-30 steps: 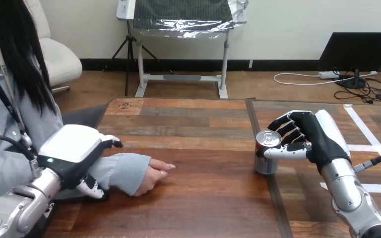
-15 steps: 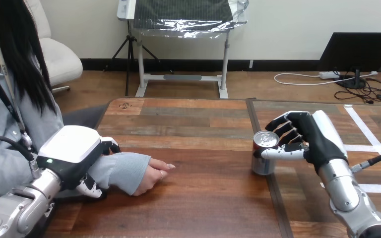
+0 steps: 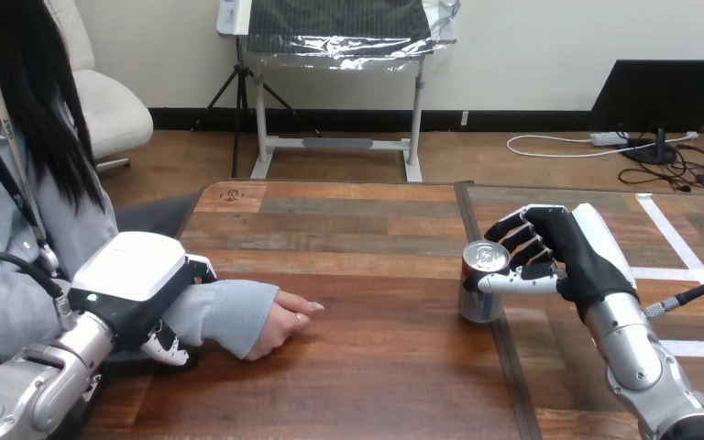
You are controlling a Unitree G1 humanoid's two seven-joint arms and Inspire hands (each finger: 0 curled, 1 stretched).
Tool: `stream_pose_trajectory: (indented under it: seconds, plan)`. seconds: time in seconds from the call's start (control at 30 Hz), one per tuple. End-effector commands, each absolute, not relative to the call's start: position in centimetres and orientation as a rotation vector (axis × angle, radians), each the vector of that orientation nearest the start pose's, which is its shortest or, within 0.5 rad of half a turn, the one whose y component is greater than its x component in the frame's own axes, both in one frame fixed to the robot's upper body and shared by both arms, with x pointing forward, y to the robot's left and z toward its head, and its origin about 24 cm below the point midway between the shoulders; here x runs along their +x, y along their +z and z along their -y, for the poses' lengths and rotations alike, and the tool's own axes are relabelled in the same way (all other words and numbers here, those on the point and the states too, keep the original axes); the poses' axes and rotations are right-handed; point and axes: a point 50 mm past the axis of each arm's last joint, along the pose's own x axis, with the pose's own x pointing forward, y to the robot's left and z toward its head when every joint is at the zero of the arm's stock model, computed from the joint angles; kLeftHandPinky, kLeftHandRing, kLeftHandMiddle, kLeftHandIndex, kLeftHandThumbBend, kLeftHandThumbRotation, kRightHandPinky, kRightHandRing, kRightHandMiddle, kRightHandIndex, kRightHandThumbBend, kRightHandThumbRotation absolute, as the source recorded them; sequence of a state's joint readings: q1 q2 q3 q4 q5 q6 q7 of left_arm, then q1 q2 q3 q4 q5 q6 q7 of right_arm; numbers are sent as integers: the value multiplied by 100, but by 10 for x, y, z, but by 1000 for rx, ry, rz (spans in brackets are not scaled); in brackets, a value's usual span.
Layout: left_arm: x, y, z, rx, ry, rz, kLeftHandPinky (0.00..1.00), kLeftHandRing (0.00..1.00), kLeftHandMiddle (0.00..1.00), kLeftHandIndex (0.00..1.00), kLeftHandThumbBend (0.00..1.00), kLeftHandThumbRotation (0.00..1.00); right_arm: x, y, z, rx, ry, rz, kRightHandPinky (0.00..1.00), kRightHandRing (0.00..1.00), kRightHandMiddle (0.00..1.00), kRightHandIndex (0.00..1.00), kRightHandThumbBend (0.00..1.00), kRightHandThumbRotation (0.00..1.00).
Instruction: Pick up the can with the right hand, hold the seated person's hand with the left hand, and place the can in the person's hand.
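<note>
Wooden table [image 3: 376, 376] of dark mixed planks, with a seam running front to back a bit right of the middle and some white tape strips [image 3: 692, 266] stuck on the right part. So, the can [image 3: 481, 295]: silver, upright, pull-tab top facing up, right by that seam. The robot's right hand [image 3: 579, 257] has it in a wrap grip. Its fingers [image 3: 524, 240] curl round the far side near the rim, and the thumb [image 3: 513, 283] lies straight across the near side about halfway up. Honestly can't tell whether the base is touching the wood or hanging just off it. The silver forearm behind that hand comes up from the bottom right corner.

Over on the left side, the left hand [image 3: 133, 275] is white shell up, sitting on top of the person's forearm [image 3: 215, 316], which is in a grey-blue sleeve. Its fingers hook down over the far side of the sleeve and its thumb tucks under the near side, so it's clamped around the arm just behind the wrist. The person's hand [image 3: 284, 323] sticks out of the cuff and rests on the table, loosely curled, knuckles up, fingertips pointing toward the can. Bare wood lies between that hand and the can, and they're well apart.
</note>
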State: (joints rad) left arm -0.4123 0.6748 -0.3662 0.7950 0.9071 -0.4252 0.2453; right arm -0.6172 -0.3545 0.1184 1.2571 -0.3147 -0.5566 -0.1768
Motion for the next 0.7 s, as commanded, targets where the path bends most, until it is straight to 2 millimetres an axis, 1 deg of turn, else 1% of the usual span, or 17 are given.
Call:
stream_pose_trajectory:
  seconds: [0.0,0.67]
  plan:
    - [311,42,-251,1576,-344,139,48,53,58,63,100,1,351,53,212,-641,20,126,40,44,50,54,78,0]
    - [310,40,-250,1539,-346,147,47,51,55,60,100,0,350,56,212,-624,36,147,39,44,50,54,78,0]
